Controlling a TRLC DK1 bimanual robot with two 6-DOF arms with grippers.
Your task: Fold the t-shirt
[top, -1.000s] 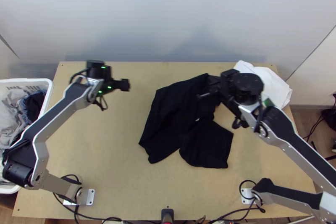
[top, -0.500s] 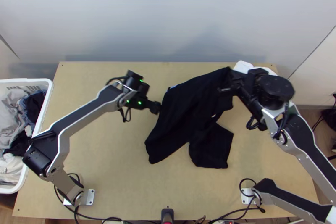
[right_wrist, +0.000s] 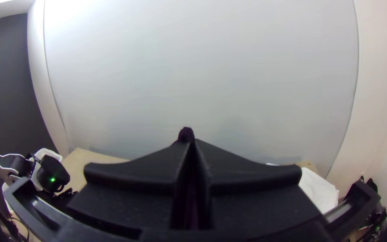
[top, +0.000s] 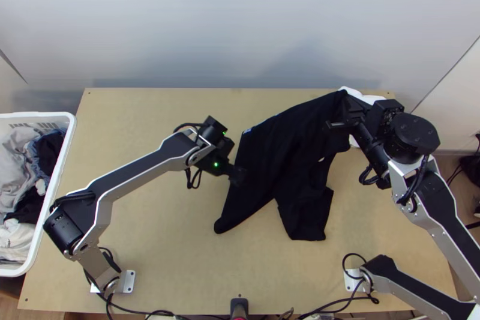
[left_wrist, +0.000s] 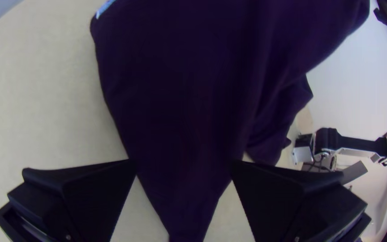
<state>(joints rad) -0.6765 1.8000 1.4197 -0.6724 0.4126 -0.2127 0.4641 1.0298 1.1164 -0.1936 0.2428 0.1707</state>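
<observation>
One black t-shirt (top: 282,158) was in play, right of the table's (top: 162,218) middle, one end raised and the rest sloping loosely down to the wood, two dark lobes pointing toward the arms' bases. And there were two tools on it! The right tool (top: 350,105) had the shirt's raised far-right end pinched tight between its two fingers (right_wrist: 144,168), a little dark nub of cloth poking out past the tips. Over at the shirt's left edge, the left tool (top: 238,176) hung with its two fingers spread wide, the cloth running through the gap between them; whether they touched it, I couldn't tell. One small light-blue strip (left_wrist: 104,8) showed on the shirt's far-left edge. Just beyond the shirt's raised end, partly covered, lay one white cloth (top: 361,96). Well left of the shirt stood one white basket (top: 71,134), holding several garments (top: 15,146), too jumbled to count.
</observation>
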